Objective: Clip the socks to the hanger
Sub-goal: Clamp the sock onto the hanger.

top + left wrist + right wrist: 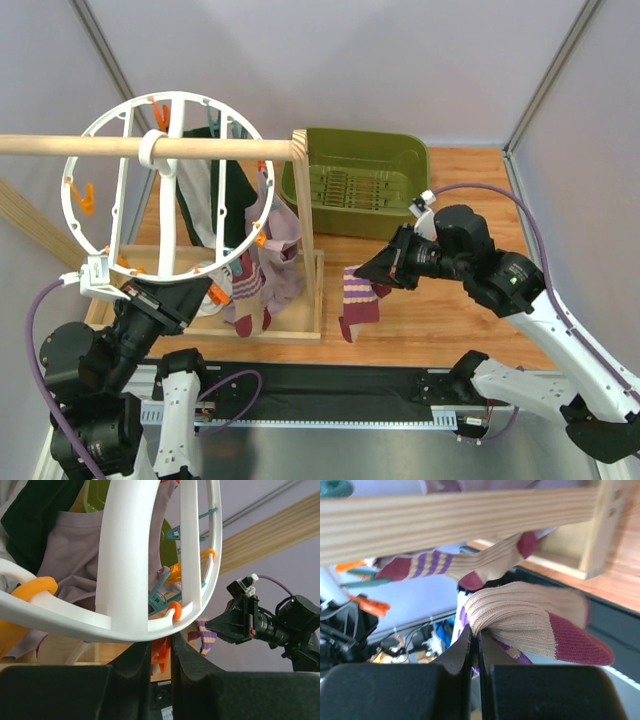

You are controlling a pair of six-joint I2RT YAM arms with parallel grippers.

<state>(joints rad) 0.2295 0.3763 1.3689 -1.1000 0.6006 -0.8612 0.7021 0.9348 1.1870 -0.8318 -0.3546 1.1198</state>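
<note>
The white wheel-shaped hanger (100, 150) hangs by its loop from the wooden rod. My left gripper (203, 298) is at the ring's lower rim, shut on an orange clip (161, 655) just under the white rim (125, 580). My right gripper (372, 272) is right of the wooden frame, shut on a striped cream sock (358, 300) with maroon patches, which hangs from it above the table. In the right wrist view the jaws (475, 639) pinch the sock's cream middle part. Other socks (250, 300) hang from the ring's lower right edge.
A mauve garment (285, 235) and a dark green and white garment (232, 190) hang from the white ring. The wooden frame's base (290, 333) lies below them. A green basket (360, 180) stands at the back of the table.
</note>
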